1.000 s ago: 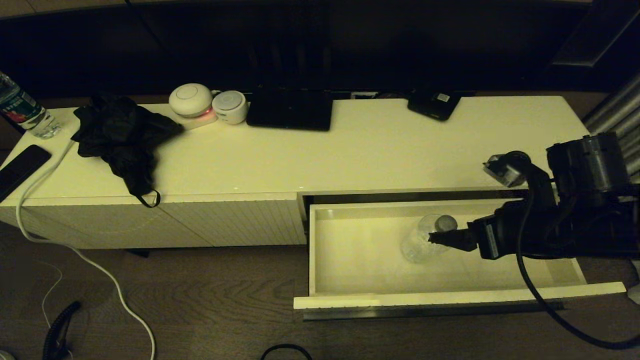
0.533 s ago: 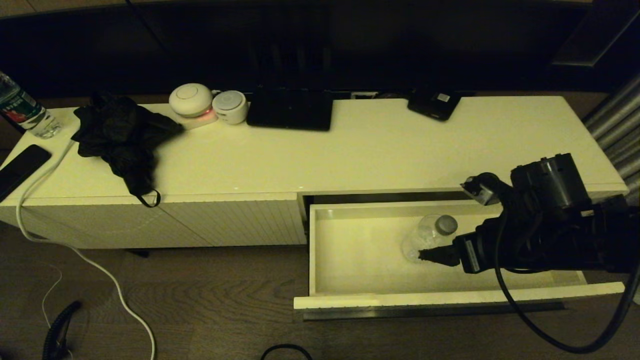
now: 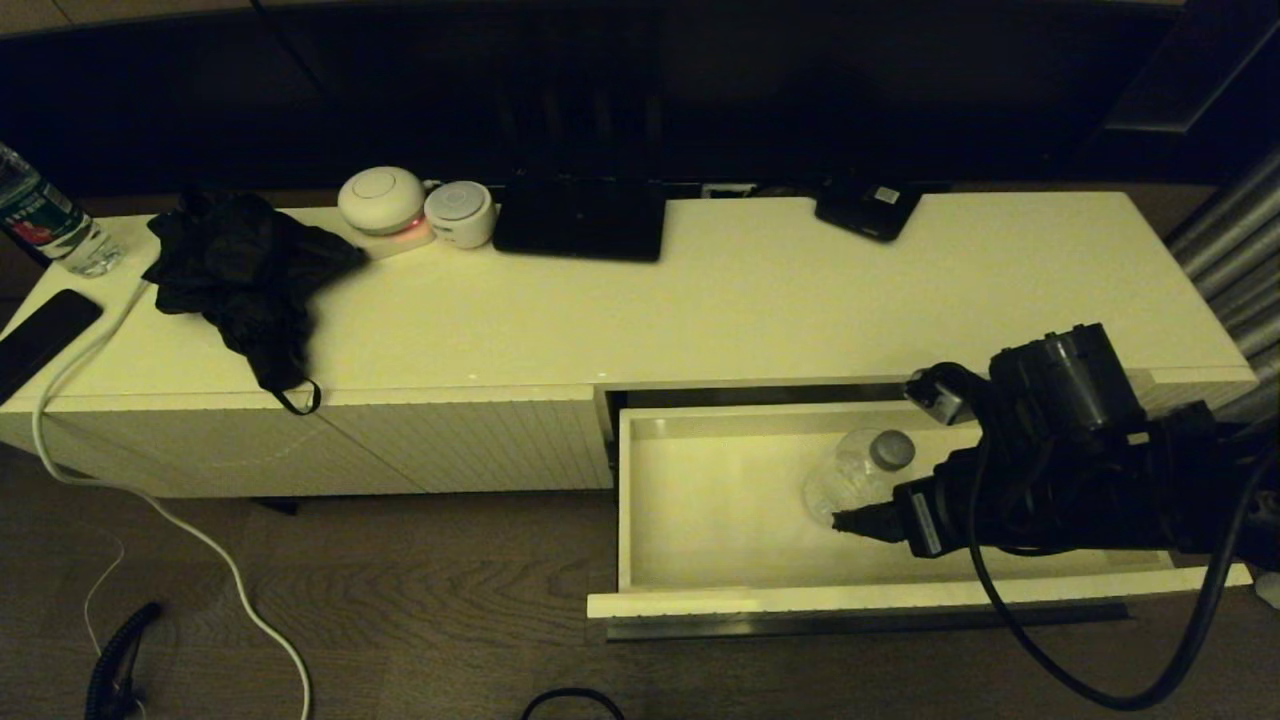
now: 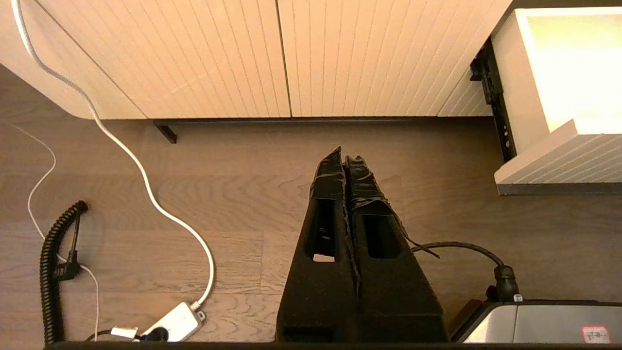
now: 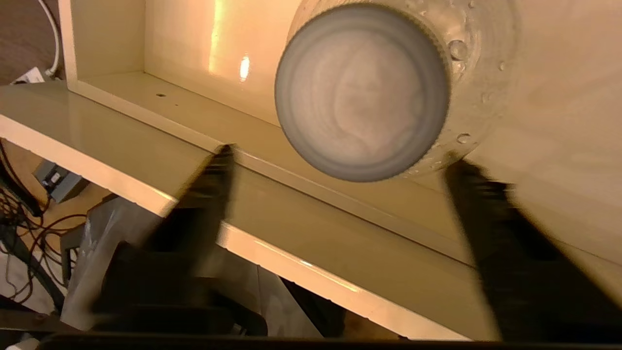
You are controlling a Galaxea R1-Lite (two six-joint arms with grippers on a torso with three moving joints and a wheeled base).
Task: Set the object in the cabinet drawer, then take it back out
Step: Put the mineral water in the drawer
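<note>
The clear water bottle (image 3: 838, 488) with its grey cap (image 3: 893, 449) is inside the open cabinet drawer (image 3: 800, 603), near its middle. My right gripper (image 3: 852, 520) reaches into the drawer from the right and is open at the bottle's near side. In the right wrist view the cap (image 5: 362, 92) faces the camera, and the right gripper (image 5: 340, 156) has one blurred finger (image 5: 214, 180) on each side of it, gripping nothing. My left gripper (image 4: 345, 158) hangs shut and empty over the floor in front of the cabinet (image 3: 750, 300).
The cabinet top holds a black cloth (image 3: 240, 270), a green-and-red labelled bottle (image 3: 45, 220), a phone (image 3: 40, 335), two white round devices (image 3: 382, 200), and black devices (image 3: 580, 220) at the back. A white cable (image 3: 150, 500) trails on the floor. The drawer's front has a dark strip along its bottom edge.
My right arm has moved left and toward the drawer's front. Its open gripper has slid from beside the cap to the bottle's near side. The bottle has stayed in place.
</note>
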